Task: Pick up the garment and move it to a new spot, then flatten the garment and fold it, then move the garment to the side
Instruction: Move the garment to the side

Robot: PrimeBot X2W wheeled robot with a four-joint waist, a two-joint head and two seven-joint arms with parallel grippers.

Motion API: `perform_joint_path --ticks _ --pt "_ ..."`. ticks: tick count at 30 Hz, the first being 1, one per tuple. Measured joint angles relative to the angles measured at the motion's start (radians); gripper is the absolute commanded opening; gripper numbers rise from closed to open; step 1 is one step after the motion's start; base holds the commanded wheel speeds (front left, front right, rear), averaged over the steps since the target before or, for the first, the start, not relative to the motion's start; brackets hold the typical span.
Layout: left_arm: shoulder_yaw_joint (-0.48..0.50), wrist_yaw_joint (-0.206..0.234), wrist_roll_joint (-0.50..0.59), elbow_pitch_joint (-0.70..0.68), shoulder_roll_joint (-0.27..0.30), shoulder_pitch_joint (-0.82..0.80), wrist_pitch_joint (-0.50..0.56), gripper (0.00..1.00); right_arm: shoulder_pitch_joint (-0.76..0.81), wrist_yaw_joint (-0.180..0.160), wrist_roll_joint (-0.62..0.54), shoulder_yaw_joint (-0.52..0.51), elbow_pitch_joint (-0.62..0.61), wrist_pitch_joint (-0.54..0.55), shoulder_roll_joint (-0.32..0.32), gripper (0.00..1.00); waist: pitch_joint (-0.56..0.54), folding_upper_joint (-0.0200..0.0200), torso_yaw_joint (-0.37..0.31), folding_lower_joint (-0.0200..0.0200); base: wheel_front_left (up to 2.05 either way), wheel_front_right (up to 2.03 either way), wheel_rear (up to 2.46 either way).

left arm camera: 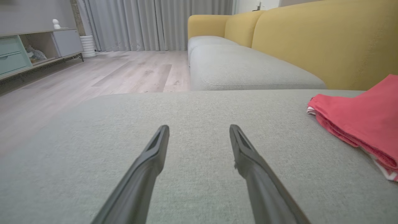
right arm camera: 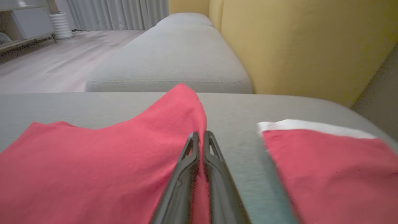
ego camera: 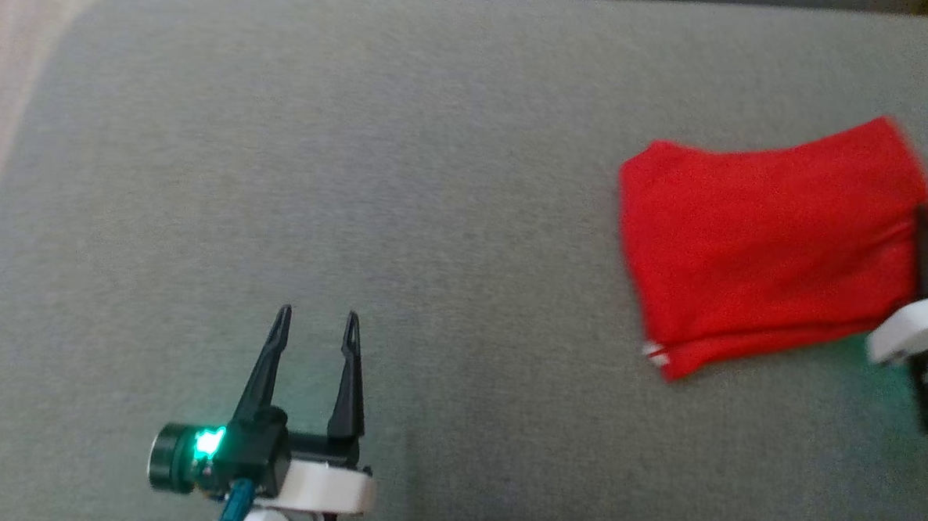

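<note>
The red garment (ego camera: 762, 242) lies folded on the grey cushion (ego camera: 358, 170) at the right of the head view; its white-trimmed edge faces the front. In the right wrist view my right gripper (right arm camera: 201, 137) is shut on the garment's right edge (right arm camera: 124, 155), the red cloth pinched between its two dark fingers and lifted into a peak there. A second red piece with a white hem (right arm camera: 329, 168) lies to the right of the fingers. My left gripper (ego camera: 317, 321) hovers open over bare cushion at the lower left, well apart from the garment (left arm camera: 360, 124).
A yellow sofa back (left arm camera: 326, 40) rises behind the cushion, with another grey seat cushion (left arm camera: 248, 68) beyond. Wooden floor (left arm camera: 93, 74), a low cabinet (left arm camera: 31, 49) and grey curtains (left arm camera: 155, 25) lie past the cushion's far edge.
</note>
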Motion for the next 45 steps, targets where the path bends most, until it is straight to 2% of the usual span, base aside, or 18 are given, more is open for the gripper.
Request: perform_joint_path --ticks 5,13,14,15,20,23,26,31,37,41,45 --pt "-0.002 -0.008 0.008 -0.005 -0.001 -0.052 0.000 1.00 -0.043 0.000 -0.049 -0.053 -0.027 0.000 -0.110 0.00 0.060 0.0000 -0.056 0.0001 0.00 0.00 0.00" --pt "-0.009 -0.018 0.017 0.001 -0.002 -0.119 0.000 1.00 -0.059 0.000 -0.121 -0.221 -0.065 0.000 -0.236 0.00 0.150 0.0000 -0.104 0.0002 0.00 0.00 0.00" --pt "-0.010 -0.018 0.017 0.005 -0.002 -0.126 0.000 1.00 -0.059 0.000 -0.130 -0.239 -0.072 0.000 -0.245 0.44 0.156 0.0000 -0.107 0.0002 0.00 0.00 0.00" --pt "-0.011 -0.018 0.017 0.007 -0.002 -0.132 0.000 1.00 -0.060 0.000 -0.140 -0.261 -0.083 0.002 -0.246 1.00 0.159 0.0000 -0.109 0.0003 0.00 0.00 0.00" --pt "-0.012 -0.016 0.016 0.014 -0.003 -0.135 0.000 1.00 -0.058 0.000 -0.268 -0.339 -0.184 0.000 -0.222 1.00 0.118 0.0000 -0.103 -0.0001 0.00 0.00 0.00" --pt "-0.016 -0.006 0.014 0.022 -0.003 -0.129 0.000 1.00 -0.039 0.000 -0.324 -0.343 -0.242 -0.002 -0.141 1.00 0.078 0.0000 -0.095 -0.0001 0.00 0.00 0.00" --pt "-0.017 -0.003 -0.009 0.030 -0.004 -0.107 0.000 1.00 0.032 0.000 -0.332 -0.294 -0.306 -0.003 -0.043 1.00 0.026 0.0000 -0.084 -0.0002 0.00 0.00 0.00" --pt "-0.014 0.002 -0.027 0.050 -0.004 -0.037 0.000 1.00 0.222 0.000 -0.272 -0.156 -0.355 -0.003 0.082 1.00 -0.085 0.0000 -0.064 -0.0003 0.00 0.00 0.00" --pt "-0.005 0.050 0.035 0.060 -0.001 0.029 0.000 1.00 0.415 0.000 -0.140 -0.009 -0.418 -0.003 0.163 1.00 -0.224 0.0000 -0.038 -0.0004 0.00 0.00 0.00" --pt "0.015 0.055 0.035 0.047 -0.001 0.085 0.000 1.00 0.503 0.000 -0.110 0.039 -0.489 -0.003 0.227 1.00 -0.300 0.0000 -0.029 -0.0004 0.00 0.00 0.00" --pt "0.028 0.054 0.035 0.039 0.003 0.169 0.000 1.00 0.607 0.000 -0.100 0.048 -0.527 -0.003 0.242 1.00 -0.361 0.0001 -0.026 -0.0004 0.00 0.00 0.00"
